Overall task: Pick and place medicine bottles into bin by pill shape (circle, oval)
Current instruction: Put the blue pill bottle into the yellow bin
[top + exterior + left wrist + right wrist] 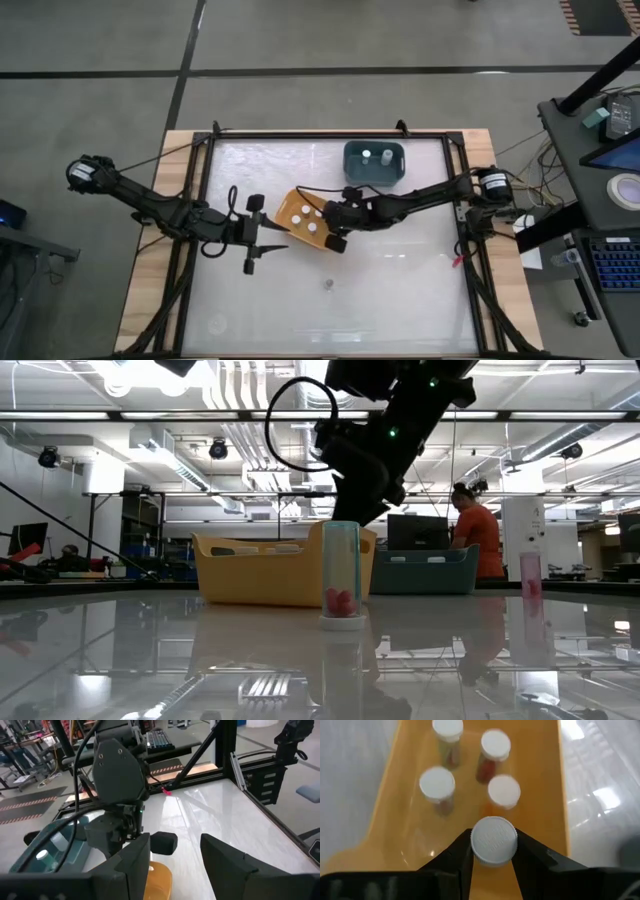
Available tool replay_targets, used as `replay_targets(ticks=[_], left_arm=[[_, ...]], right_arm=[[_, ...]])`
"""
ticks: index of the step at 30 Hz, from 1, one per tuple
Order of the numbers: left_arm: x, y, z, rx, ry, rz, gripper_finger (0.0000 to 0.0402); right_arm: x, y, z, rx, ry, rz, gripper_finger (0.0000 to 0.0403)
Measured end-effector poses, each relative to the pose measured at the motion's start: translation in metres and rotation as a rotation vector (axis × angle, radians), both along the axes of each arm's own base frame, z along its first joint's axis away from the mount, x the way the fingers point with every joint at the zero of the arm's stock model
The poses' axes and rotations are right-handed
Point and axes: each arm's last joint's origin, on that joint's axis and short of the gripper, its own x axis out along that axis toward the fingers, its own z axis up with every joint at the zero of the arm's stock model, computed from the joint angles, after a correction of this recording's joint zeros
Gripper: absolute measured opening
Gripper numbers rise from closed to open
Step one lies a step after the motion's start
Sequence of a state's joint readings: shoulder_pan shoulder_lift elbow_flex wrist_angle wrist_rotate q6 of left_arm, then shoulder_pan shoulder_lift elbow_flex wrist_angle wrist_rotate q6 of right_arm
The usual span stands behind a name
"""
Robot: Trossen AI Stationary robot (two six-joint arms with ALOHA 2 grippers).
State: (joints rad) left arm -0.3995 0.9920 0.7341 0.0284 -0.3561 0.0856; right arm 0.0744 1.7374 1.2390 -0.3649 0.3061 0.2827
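Observation:
My right gripper is shut on a white-capped medicine bottle, over the near end of the orange-yellow bin. Several white-capped bottles stand upright inside that bin. The teal bin at the far middle holds two bottles. One clear bottle with red pills stands cap-down on the table in front of the bins. My left gripper hangs open just left of the orange-yellow bin, touching nothing. My right gripper pinches the bottle by its white cap, one finger on either side of the cap's rim. The fingers come slanting down from the table's right. The bottle is upright, cap up, lifted above the bin's floor; the cap hides its body.
A small pink bottle stands near the table's right edge. A black frame rail runs along the table's sides. Beyond the table a person in an orange shirt stands in the room. Open table surface lies in front of the bins.

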Motion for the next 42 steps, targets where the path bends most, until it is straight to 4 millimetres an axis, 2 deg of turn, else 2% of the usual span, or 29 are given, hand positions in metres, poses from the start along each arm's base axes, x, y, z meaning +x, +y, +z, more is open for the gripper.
replay_targets(ticks=[15, 26, 29, 34, 42], left_arm=[[0.000, 0.000, 0.001, -0.004, -0.010, 0.000, 0.0160], [0.000, 0.000, 0.001, -0.004, -0.013, 0.000, 0.0160], [0.000, 0.000, 0.001, -0.004, -0.012, 0.000, 0.0160], [0.000, 0.000, 0.000, -0.006, -0.011, 0.000, 0.0160], [0.004, -0.002, 0.000, -0.065, -0.031, 0.011, 0.0160]], right_arm=[[-0.001, -0.003, -0.003, 0.003, 0.004, -0.014, 0.0120], [-0.001, -0.004, -0.002, 0.004, 0.002, -0.020, 0.0185], [-0.003, -0.004, 0.004, -0.003, -0.008, -0.013, 0.0198], [-0.011, 0.003, 0.028, -0.027, -0.066, 0.038, 0.0202], [-0.040, 0.026, 0.056, -0.063, -0.137, 0.166, 0.0189]])
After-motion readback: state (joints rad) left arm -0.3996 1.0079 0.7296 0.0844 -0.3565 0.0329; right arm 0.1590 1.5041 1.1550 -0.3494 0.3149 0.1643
